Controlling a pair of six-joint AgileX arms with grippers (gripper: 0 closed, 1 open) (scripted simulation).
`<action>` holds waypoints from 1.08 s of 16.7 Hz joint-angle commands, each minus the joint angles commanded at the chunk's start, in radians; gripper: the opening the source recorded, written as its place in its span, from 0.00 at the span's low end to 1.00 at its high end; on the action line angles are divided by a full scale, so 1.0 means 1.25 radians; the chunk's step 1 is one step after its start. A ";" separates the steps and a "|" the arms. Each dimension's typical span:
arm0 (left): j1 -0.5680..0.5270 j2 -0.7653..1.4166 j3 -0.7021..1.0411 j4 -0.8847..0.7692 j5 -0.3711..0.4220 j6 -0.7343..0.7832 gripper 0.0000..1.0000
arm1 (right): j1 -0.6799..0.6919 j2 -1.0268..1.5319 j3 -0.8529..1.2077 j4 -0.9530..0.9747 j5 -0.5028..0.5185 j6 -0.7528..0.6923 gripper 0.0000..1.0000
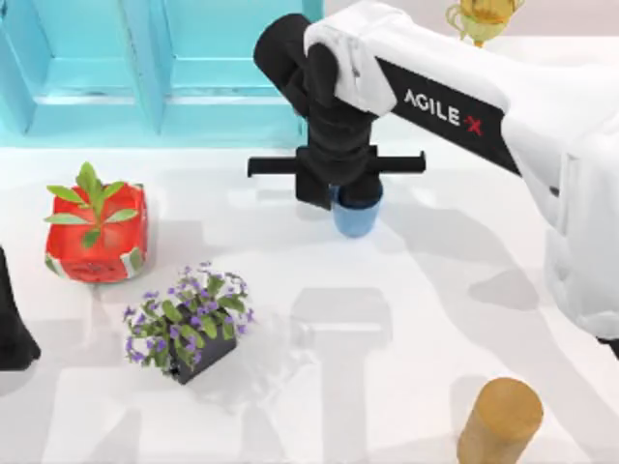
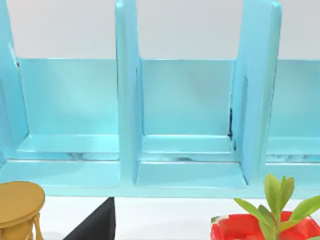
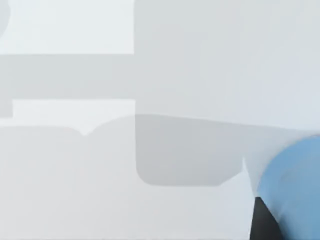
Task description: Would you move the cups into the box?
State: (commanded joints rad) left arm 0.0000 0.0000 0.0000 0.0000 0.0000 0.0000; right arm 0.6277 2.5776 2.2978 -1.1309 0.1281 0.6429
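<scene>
My left arm sits parked at the tabletop's (image 1: 406,387) left edge, its camera facing the turquoise box (image 2: 127,100) and its dividers. My right tool (image 1: 356,193) is right of centre, just in front of the box, clenched on the blue cup (image 1: 355,218) at its rim. The cup looks to be hanging clear of the tabletop. I should keep it upright, lift it above the box wall, then carry it back over a compartment before lowering. No white patterned cup is apparent.

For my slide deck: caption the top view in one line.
Right tool holds the blue cup in front of the turquoise box, beside two potted plants.
</scene>
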 joint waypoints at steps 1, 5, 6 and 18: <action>0.000 0.000 0.000 0.000 0.000 0.000 1.00 | 0.000 0.000 0.000 0.000 0.000 0.000 0.00; 0.000 0.000 0.000 0.000 0.000 0.000 1.00 | 0.003 -0.002 -0.002 0.000 0.000 0.000 0.00; 0.000 0.000 0.000 0.000 0.000 0.000 1.00 | 0.001 -0.004 -0.004 -0.002 -0.001 -0.002 0.00; 0.000 0.000 0.000 0.000 0.000 0.000 1.00 | -0.137 -0.250 -0.128 -0.107 -0.026 -0.140 0.00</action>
State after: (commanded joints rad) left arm 0.0000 0.0000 0.0000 0.0000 0.0000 0.0000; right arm 0.4569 2.2654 2.1377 -1.2650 0.0950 0.4676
